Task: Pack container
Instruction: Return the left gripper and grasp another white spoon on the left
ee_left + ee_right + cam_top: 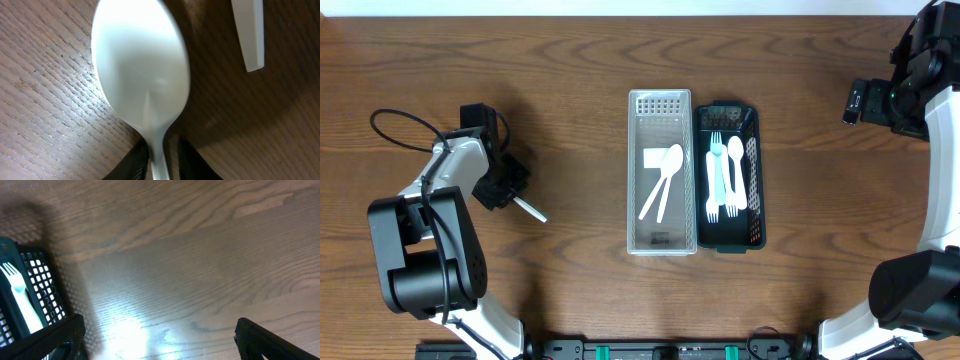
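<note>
My left gripper (pixel 502 186) is at the left of the table and is closing on the neck of a white plastic spoon (pixel 142 70), whose bowl fills the left wrist view just above the wood. A second white utensil handle (pixel 248 35) lies beside it; a white handle (pixel 530 208) sticks out by the gripper in the overhead view. A clear container (pixel 661 105) at the centre holds two white spoons (pixel 665 175). A black basket (pixel 727 112) beside it holds white and light blue forks and spoons (pixel 725 180). My right gripper (pixel 160 340) is open and empty, off to the far right (pixel 860 100).
The black basket's corner (pixel 37 275) with a white fork (pixel 20 302) shows at the left of the right wrist view, over bare wood. A black cable (pixel 395 125) loops by the left arm. The table's front rail (pixel 650 350) runs along the bottom.
</note>
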